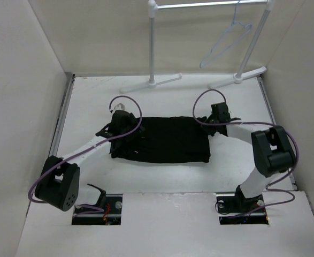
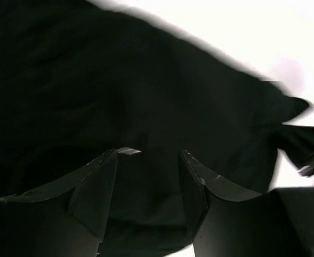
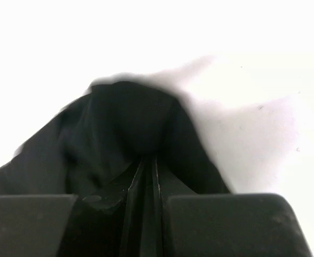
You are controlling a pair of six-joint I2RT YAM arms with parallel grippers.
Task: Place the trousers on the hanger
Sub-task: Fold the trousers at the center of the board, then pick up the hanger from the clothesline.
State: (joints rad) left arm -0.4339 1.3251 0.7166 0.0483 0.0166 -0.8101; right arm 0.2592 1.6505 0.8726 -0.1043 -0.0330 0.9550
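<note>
The trousers [image 1: 165, 139] lie folded on the tabletop [image 1: 162, 179]. My right gripper [image 3: 148, 160] is clenched on their edge; my left gripper [image 2: 148, 160] stands parted over the fabric. The hanger [image 1: 226, 40] hangs on the rack [image 1: 153, 43].

no readable text, labels or numbers (any view)

Black-jointed white arms [image 1: 87, 145], purple cables [image 1: 125, 101]

White table [image 1: 92, 96], folded black trousers [image 1: 162, 140] lying mid-table, white rack feet [image 1: 151, 83] at far edge
</note>
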